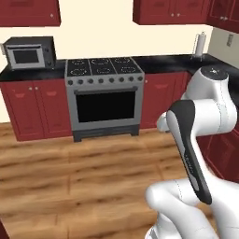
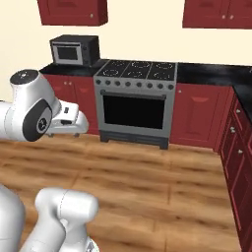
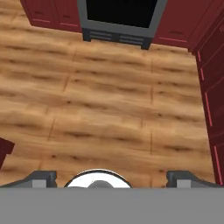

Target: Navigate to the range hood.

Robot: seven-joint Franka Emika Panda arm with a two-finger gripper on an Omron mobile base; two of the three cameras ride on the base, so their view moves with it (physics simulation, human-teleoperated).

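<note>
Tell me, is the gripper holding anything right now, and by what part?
Nothing. In the hand view the gripper is open, with only wood floor and a round white part of the robot itself seen between its fingertips.

No writing, label, brand, number or sign can be read anywhere. The microwave (image 1: 29, 53), standing on the counter just left of the stove (image 1: 103, 95), has a plain face; the stove's knob panel and oven door are blank, and so are the red cabinets (image 2: 199, 114) beside it.
</note>
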